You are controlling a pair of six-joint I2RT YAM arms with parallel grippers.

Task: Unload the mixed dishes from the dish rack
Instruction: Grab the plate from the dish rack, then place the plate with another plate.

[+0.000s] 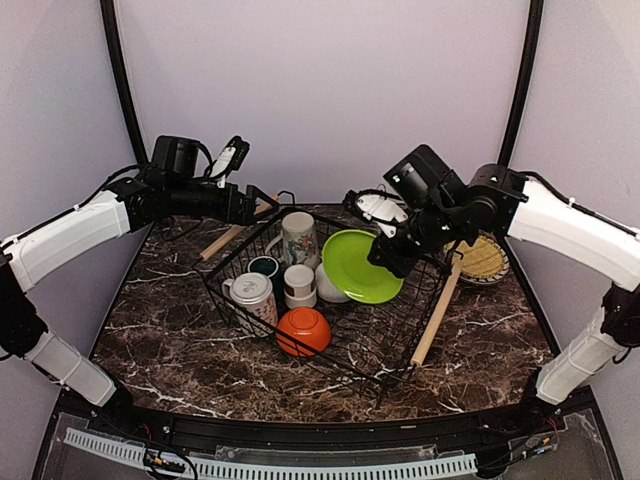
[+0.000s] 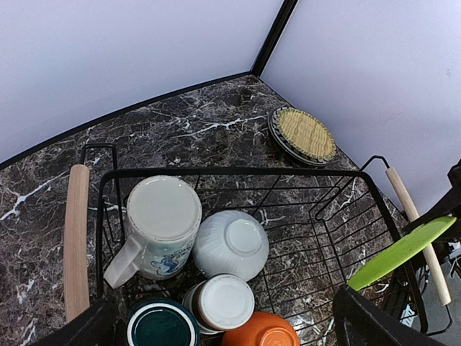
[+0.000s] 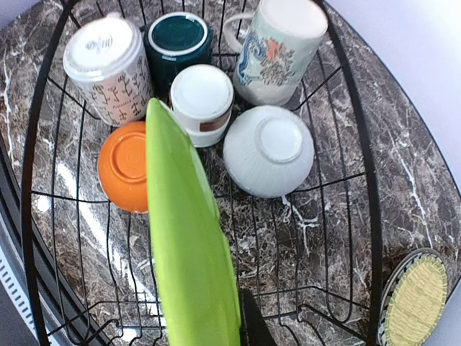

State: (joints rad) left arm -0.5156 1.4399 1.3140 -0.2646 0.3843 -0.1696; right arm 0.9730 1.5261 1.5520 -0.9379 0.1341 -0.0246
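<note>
— What has your right gripper (image 1: pixel 388 256) got?
— It's clamped on the lime-green plate (image 1: pixel 358 266), which stands on edge between my fingers, over the dish rack (image 1: pixel 436 318).
— And the left gripper (image 1: pixel 256 203)?
— Spread wide, holding nothing. A patterned mug (image 2: pixel 160 223) and a white bowl (image 2: pixel 232 244) sit upside down in the rack, just beyond its fingertips.

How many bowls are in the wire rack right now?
2. The upturned orange bowl sits at the black wire rack's near edge; the upturned white bowl sits mid-rack. None seems hidden.
</note>
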